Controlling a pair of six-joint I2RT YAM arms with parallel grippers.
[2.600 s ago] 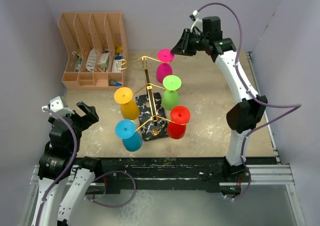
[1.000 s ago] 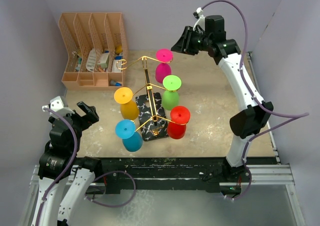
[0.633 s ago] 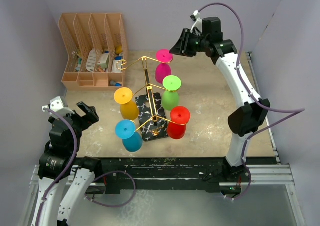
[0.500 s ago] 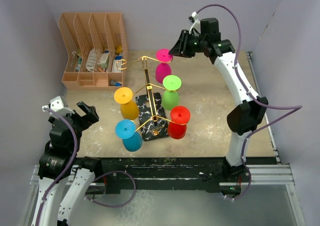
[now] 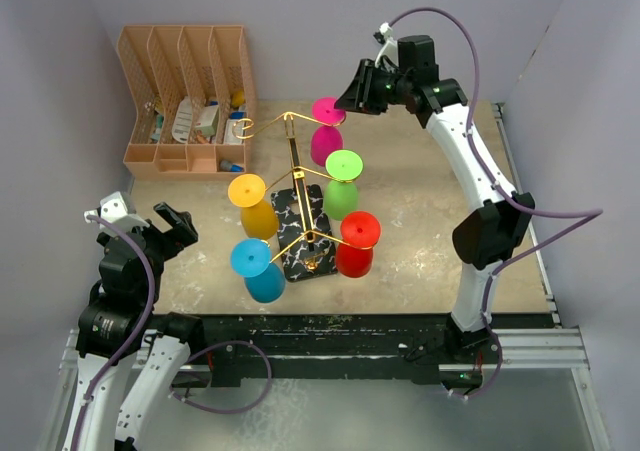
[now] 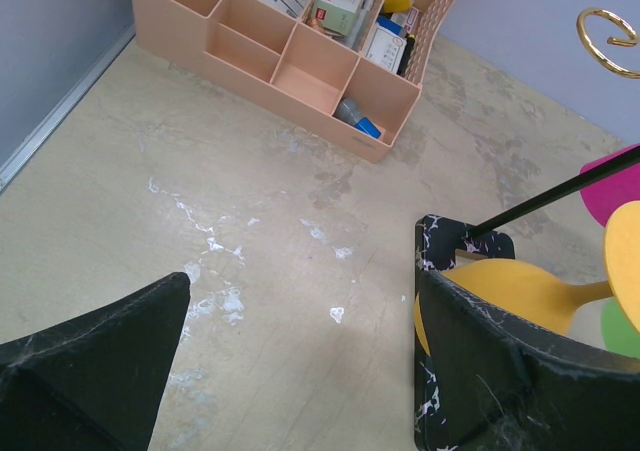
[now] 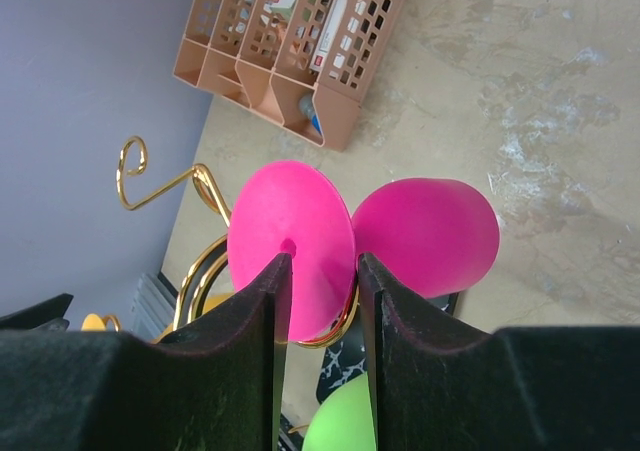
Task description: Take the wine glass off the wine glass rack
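The gold wire wine glass rack [image 5: 294, 166] stands on its black marble base [image 5: 290, 256] mid-table. Pink [image 5: 328, 143], green [image 5: 341, 197], red [image 5: 354, 255], yellow [image 5: 258, 217] and blue [image 5: 264, 279] wine glasses hang on it upside down. My right gripper [image 5: 345, 99] is at the pink glass's foot. In the right wrist view its fingers [image 7: 320, 261] stand narrowly on either side of the pink foot disc [image 7: 290, 226], which still sits in its gold hook [image 7: 200, 261]. My left gripper [image 6: 300, 311] is open and empty, raised at the near left.
A peach slotted desk organiser [image 5: 185, 96] with small items stands at the back left; it also shows in the left wrist view [image 6: 290, 61]. Purple walls close in the left, back and right sides. The rack's base corner [image 6: 440, 246] and the yellow glass [image 6: 520, 291] lie by my left gripper's right finger.
My right gripper drew back slightly, then moved a little left to the pink glass's foot. The glasses, the rack and the left arm have not moved.
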